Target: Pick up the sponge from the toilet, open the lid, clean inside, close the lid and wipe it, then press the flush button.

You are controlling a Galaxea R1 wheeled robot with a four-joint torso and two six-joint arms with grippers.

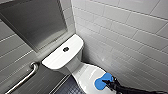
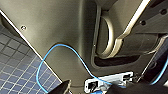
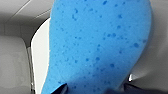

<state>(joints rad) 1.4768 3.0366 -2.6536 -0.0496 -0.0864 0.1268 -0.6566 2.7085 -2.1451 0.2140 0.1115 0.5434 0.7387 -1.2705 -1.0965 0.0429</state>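
As the head view frames it, the toilet (image 1: 75,65) runs from 11 o'clock down to 5 o'clock, with its lid (image 1: 85,75) shut. The sponge (image 1: 101,82) lies over the lid's 4 o'clock part; whether it is touching or lifted, I cannot tell. Its long axis runs 8 to 2 o'clock. My right claw (image 1: 109,83) is clamped on the sponge's 4 o'clock edge. The tank (image 1: 61,56) lies at 10 o'clock from the claw.
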